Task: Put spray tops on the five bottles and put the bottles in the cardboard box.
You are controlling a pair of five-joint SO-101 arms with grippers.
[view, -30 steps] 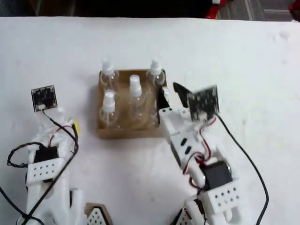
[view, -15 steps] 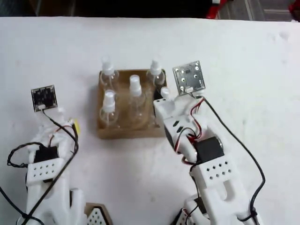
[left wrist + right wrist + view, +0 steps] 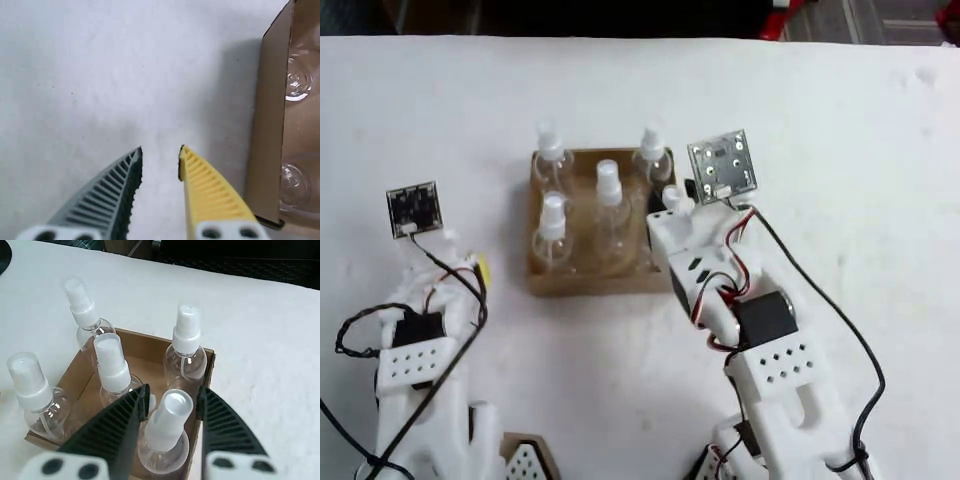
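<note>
Beside the right tool [image 3: 172, 392], four capped bottles [image 3: 112, 365] crowd the cardboard box [image 3: 144, 346].

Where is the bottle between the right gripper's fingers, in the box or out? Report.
In the box: the bottle stands inside its cardboard wall, right gripper open around the spray top.

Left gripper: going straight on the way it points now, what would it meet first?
Likely the bare white table; the open left gripper aims down at it, with the cardboard box beside its yellow finger.
</note>
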